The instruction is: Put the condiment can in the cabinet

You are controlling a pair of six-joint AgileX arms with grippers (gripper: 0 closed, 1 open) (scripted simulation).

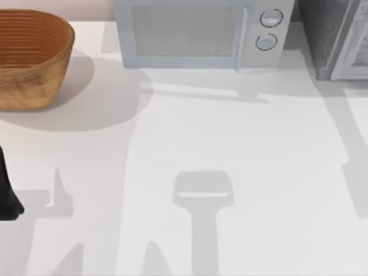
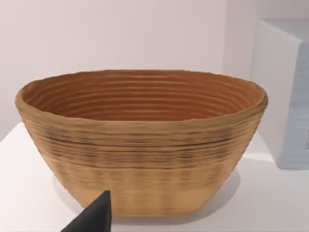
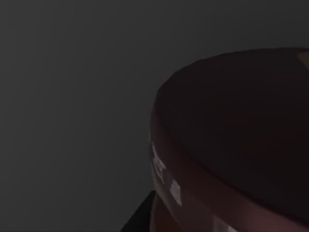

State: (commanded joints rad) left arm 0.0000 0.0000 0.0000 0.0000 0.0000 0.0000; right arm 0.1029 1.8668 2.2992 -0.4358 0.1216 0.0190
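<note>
The condiment can [image 3: 231, 145] sits right against the right arm's wrist camera, its dark maroon lid looming large in a dim, shadowed space whose grey wall lies just behind it; that gloom suggests the can is already inside or at the mouth of the cabinet [image 1: 333, 34], which stands at the worktop's far right corner. The lid faces the camera at a tilt, so the can's long axis seems to run roughly along the line of the right arm's reach. Whether the right jaws are pinching the can or have let go cannot be told. The coming move appears to turn on this closeness: the can lies directly ahead of the right arm, so a release and straight pull-back looks likely. The left arm [image 1: 8, 195] is parked at the worktop's left edge, a dark tip of its gripper [image 2: 94, 217] pointing toward the woven basket [image 1: 31, 57] in the far left corner; its jaws' state cannot be told either. The microwave [image 1: 195, 34] stands along the far edge between basket and cabinet.
</note>
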